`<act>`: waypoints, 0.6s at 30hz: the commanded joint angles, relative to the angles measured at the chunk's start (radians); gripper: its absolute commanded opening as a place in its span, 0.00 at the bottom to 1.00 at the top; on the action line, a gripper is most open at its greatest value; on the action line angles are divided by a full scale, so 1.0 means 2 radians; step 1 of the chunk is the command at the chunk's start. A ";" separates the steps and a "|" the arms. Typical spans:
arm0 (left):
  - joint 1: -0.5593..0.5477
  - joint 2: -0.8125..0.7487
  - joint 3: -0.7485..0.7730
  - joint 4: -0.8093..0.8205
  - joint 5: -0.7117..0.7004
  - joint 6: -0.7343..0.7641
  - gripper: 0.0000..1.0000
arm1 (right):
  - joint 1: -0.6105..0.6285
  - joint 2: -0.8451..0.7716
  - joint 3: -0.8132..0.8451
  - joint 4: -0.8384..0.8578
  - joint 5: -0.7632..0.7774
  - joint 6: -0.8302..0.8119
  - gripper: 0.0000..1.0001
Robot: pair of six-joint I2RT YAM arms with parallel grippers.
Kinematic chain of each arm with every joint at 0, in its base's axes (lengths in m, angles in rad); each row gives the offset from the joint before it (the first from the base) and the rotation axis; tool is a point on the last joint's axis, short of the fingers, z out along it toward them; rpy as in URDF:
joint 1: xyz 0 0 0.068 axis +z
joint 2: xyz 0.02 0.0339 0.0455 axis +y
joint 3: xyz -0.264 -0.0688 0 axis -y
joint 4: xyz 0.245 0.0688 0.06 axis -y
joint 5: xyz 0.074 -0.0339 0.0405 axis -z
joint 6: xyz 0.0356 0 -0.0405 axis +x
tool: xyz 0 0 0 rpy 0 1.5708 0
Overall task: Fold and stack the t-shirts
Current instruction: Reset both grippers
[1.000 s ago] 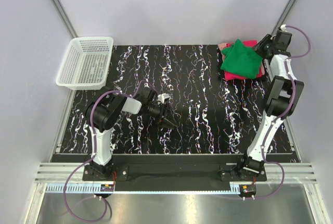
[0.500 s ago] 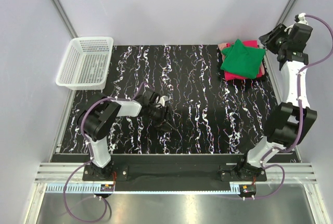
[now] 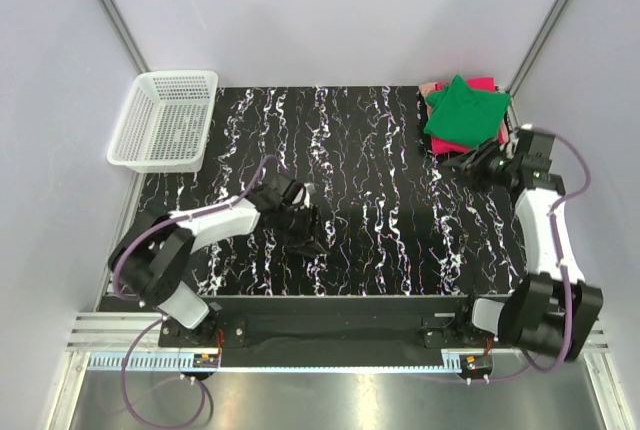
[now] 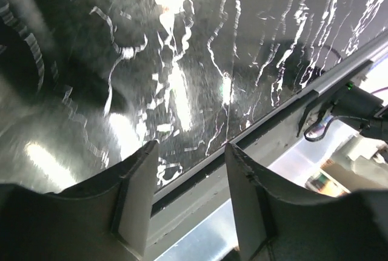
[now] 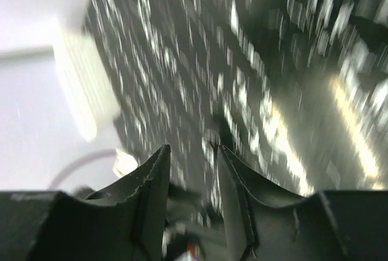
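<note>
T-shirts stacked at the far right corner of the surface, both claws empty

Green t-shirt [image 3: 465, 115] lies folded but askew on the pink t-shirt [image 3: 482, 82], one corner poking past the far edge of the pile. The right claw [image 3: 462, 162] hangs just beside the near edge of the stack, fingers apart and gripping nothing. A careless sweep there could snag the cloth, pull the fold open or drag the pile toward the surface [image 3: 380, 150] edge. Its wrist view is too smeared to judge clearance. The left claw [image 3: 318, 240], also released and empty, hovers low over bare surface, well apart from the shirts, and is little threat.
</note>
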 commanded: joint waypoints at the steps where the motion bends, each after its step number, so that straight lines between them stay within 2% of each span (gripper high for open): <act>1: -0.006 -0.076 -0.011 -0.033 -0.073 0.002 0.54 | 0.029 -0.089 -0.056 -0.046 -0.058 0.029 0.44; 4: -0.007 -0.117 -0.035 -0.034 -0.097 -0.017 0.55 | 0.035 -0.136 -0.105 -0.104 -0.060 0.040 0.42; 5: -0.007 -0.123 -0.044 -0.034 -0.099 -0.020 0.54 | 0.040 -0.143 -0.111 -0.141 -0.060 0.033 0.39; 8: -0.009 -0.134 -0.052 -0.035 -0.101 -0.025 0.54 | 0.051 -0.166 -0.102 -0.202 -0.031 0.008 0.40; 14: -0.020 -0.125 -0.035 -0.047 -0.097 -0.012 0.54 | 0.058 -0.176 -0.099 -0.246 -0.066 -0.016 0.43; 17: -0.022 -0.111 -0.023 -0.056 -0.103 -0.003 0.54 | 0.058 -0.186 -0.049 -0.294 -0.002 -0.043 0.46; 18: -0.022 -0.109 -0.021 -0.057 -0.105 -0.002 0.54 | 0.058 -0.191 -0.032 -0.300 0.055 -0.046 0.48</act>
